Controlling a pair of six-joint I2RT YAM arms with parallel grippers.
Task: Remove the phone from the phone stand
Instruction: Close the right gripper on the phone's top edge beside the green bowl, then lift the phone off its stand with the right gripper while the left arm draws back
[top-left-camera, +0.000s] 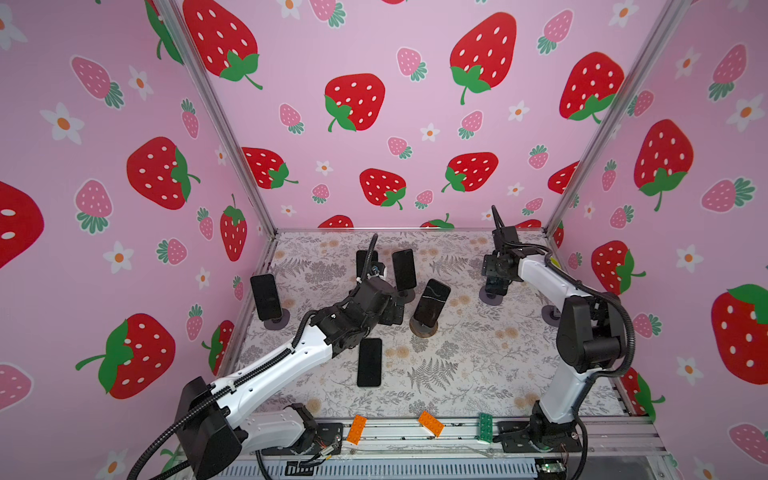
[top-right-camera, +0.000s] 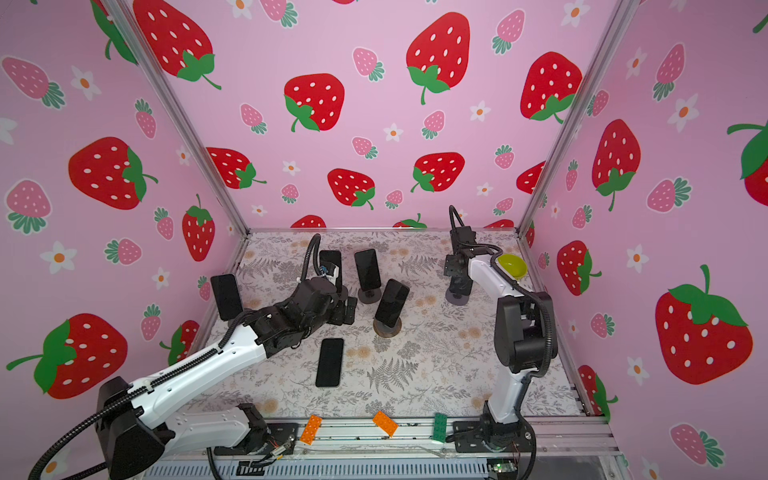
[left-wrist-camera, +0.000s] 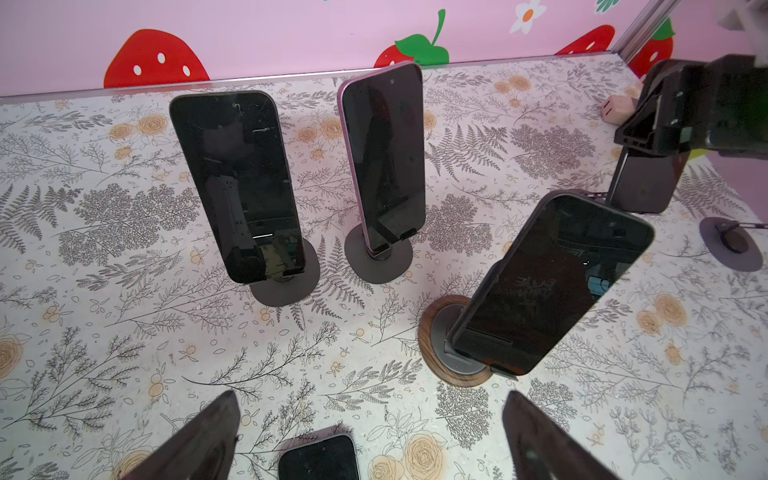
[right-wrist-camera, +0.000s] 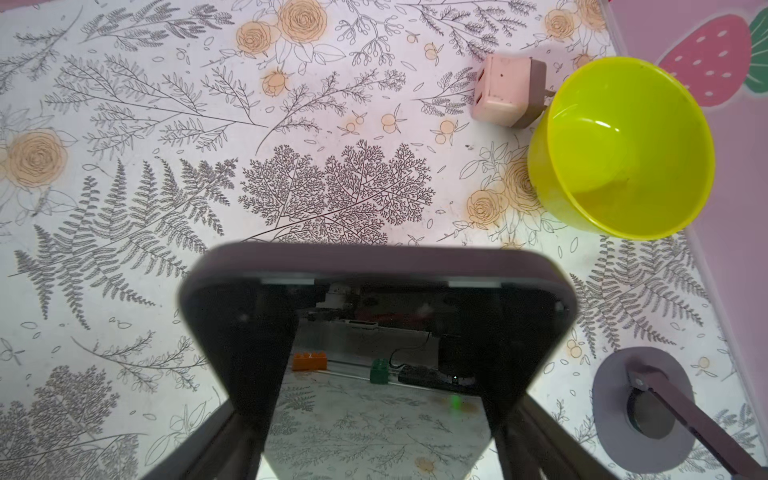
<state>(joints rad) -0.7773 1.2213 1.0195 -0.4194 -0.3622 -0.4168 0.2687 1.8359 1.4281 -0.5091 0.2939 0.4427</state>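
The right gripper (left-wrist-camera: 648, 143) sits over the top of the glossy black phone (left-wrist-camera: 642, 187), which leans on its grey round-footed stand (top-right-camera: 453, 300); I cannot tell if it grips yet, so a loose lift could tip both.

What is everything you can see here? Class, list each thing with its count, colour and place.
phones: six, dark; four upright on stands left and centre, one flat near the front, one at back right.
stands: six, grey round bases, one wood-rimmed; spread across the table, one bare at right.
bricks: three, two orange, one green; front rail.
bowl: one, yellow-green; back right corner.
plug adapter: one, pale pink; beside the bowl.
left gripper: one, black; open, centre.
right gripper: one, black; around the back-right phone's top.
arms: two, white and black; front corners.
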